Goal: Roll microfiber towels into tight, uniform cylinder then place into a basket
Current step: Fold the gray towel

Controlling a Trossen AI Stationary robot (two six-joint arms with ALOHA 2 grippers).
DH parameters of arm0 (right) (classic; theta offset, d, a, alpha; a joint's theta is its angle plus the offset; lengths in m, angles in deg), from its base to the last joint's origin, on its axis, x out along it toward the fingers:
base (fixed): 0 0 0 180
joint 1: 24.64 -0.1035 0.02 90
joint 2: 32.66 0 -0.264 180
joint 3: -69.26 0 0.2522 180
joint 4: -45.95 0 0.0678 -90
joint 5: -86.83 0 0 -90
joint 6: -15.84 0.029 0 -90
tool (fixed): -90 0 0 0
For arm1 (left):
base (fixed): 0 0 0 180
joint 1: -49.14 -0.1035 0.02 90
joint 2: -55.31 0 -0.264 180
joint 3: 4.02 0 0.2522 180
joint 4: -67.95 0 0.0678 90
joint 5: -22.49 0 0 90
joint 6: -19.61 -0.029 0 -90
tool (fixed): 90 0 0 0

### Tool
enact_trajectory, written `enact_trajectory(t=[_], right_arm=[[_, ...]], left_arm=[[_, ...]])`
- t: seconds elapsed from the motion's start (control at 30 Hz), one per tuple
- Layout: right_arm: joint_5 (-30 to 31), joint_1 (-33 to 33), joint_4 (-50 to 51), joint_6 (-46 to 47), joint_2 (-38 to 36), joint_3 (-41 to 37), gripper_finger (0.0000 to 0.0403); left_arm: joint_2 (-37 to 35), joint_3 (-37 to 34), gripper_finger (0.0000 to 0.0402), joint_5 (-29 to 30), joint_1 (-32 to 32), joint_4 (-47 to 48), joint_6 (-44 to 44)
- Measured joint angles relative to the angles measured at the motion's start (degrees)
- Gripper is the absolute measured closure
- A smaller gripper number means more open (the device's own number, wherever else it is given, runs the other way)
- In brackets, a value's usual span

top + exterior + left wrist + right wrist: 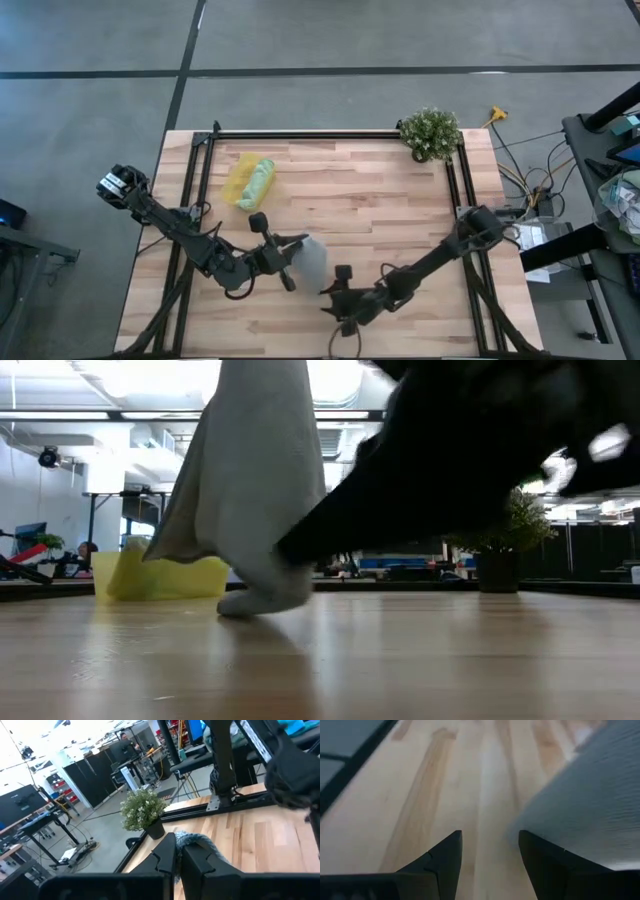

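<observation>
The grey-blue towel hangs from my left gripper near the table's middle. In the low view the towel droops down to the wood. My left gripper is shut on it. My right gripper is open just near-right of the towel, low over the wood, with nothing between its fingers; it also shows in the high view. The light green towel lies rolled up in the yellow basket at the far left. My left gripper pinches an upper part of the grey-blue towel between its two shut fingers, which come from the table's left. Whether it has an edge or a fold cannot be told. The towel hangs slack below the fingers, and its lower end rests on the table.
A potted plant stands at the table's far right corner. The basket shows behind the hanging towel in the low view. Black frame rails run along the far edge and the sides of the table.
</observation>
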Motion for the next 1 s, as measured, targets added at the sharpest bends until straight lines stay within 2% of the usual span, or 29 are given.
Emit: enact_trajectory(t=[0.13,0.27,0.47,0.6,0.87,1.0], right_arm=[[0.26,0.68,1.06,-4.44,5.09,5.48,0.0212],[6.86,1.49,8.46,-5.62,7.59,10.99,0.022],[20.59,1.74,23.25,0.79,7.02,15.64,0.0238],[27.04,0.95,31.3,6.32,5.75,16.48,0.0252],[36.05,-0.78,44.09,15.16,4.09,17.53,0.0281],[37.05,-0.87,48.63,19.14,3.23,17.42,0.0294]], left_arm=[[0.0,-0.44,0.0401,0.21,-0.7,-0.35,-0.51],[0.0,-0.69,0.0401,-0.18,-1.15,-0.36,0.74],[0.0,-1.05,0.0401,-0.33,-1.1,-0.25,0.78],[0.0,-0.8,0.0401,-0.22,-0.35,-0.03,2.13],[0.29,2.55,0.0401,-0.61,4.95,-0.1,3.78],[1.2,3.04,0.0401,-0.91,7.41,1.0,3.78]])
